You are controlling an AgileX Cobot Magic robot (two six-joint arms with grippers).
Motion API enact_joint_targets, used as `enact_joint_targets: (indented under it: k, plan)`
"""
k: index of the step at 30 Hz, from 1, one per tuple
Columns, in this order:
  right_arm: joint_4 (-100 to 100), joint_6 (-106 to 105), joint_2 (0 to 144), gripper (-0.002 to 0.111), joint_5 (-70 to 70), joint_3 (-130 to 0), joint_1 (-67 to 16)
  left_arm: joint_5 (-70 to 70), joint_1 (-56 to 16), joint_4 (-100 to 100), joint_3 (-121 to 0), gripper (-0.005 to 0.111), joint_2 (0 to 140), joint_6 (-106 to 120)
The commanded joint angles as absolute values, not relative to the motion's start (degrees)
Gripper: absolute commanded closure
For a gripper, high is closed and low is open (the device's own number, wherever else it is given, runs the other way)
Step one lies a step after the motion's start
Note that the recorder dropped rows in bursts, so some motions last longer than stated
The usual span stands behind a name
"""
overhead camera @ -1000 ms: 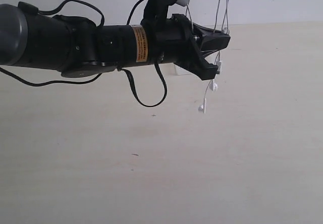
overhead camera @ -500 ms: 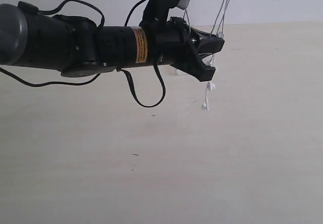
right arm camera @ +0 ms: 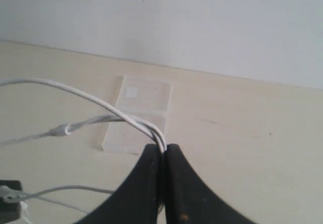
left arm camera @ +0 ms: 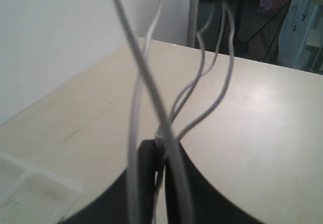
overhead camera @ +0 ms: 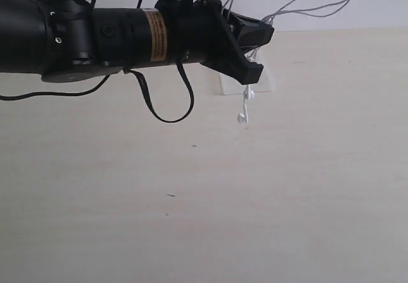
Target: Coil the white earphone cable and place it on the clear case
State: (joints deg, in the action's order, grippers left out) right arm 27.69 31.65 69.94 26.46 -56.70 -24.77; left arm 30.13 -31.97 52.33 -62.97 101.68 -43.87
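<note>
Nearest in the exterior view is the bare counter (overhead camera: 204, 200). Above it the left arm reaches in from 9 o'clock, its left claw (left arm camera: 160, 151) clenched on the white earphone cable (right arm camera: 64, 129). The earbuds (overhead camera: 243, 117) dangle at 6 o'clock from that claw, clear of the counter. Just behind them the clear case (overhead camera: 264, 82) lies flat on the counter, partly hidden by the claw.

Farthest, at 2 o'clock from the left claw, the right claw (right arm camera: 161, 151) is also shut tight on several strands. The cable is therefore off the counter, strung in loose loops between the two claws. Its long axis runs from about 8 o'clock up to 2 o'clock.

The case sits almost directly under the left claw, at about 6 o'clock, so the left arm looks the nearer one for lowering the bundle. The right arm would likely have to come in toward 8 o'clock to gather the loops over the case.
</note>
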Motion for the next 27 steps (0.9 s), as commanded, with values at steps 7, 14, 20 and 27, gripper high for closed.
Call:
enact_joint_targets:
  k: [7,14,20,27]
  plan:
    - [24.7,26.6,77.8,0.105,33.2,-57.0,-24.6,30.1,-31.9,52.7,-62.5,0.107,97.0,-51.9]
    - [14.2,14.9,79.5,0.076,31.8,-57.0,-24.6,25.6,-31.9,50.2,-62.5,0.107,97.0,-54.3]
    - [13.3,14.6,79.5,0.061,32.8,-57.0,-24.6,23.2,-31.9,44.6,-62.6,0.107,97.0,-54.3]
    - [9.4,11.5,79.3,0.049,32.8,-57.0,-24.6,22.7,-30.2,43.0,-62.6,0.107,97.1,-54.3]
